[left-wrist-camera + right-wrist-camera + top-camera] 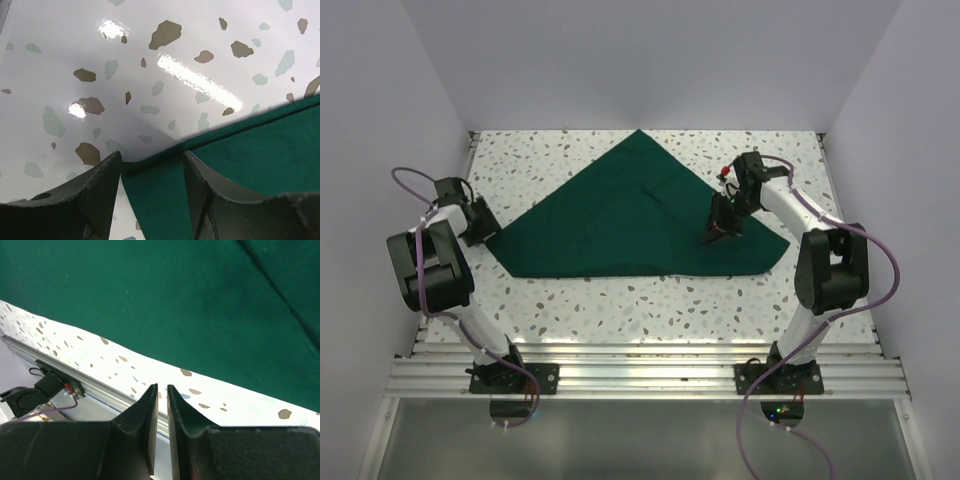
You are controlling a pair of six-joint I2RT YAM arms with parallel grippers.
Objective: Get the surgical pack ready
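Speckled tabletop point(620, 300), white walls. Green drape point(610, 220) folded into triangle, mid-tabletop. Left claw point(152, 156) apart, straddling drape's 9 o'clock corner, low over surface. Right claw point(162, 388) nearly together, nothing between, over drape's 3 o'clock side. Risk: left pinch catches one layer only or scrapes tabletop; unpinned drape slides, fold skews.

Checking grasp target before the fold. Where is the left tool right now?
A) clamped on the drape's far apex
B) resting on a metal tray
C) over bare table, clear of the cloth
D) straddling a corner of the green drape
D: the left wrist view shows the left tool open, with a corner of the drape lying between its jaws.
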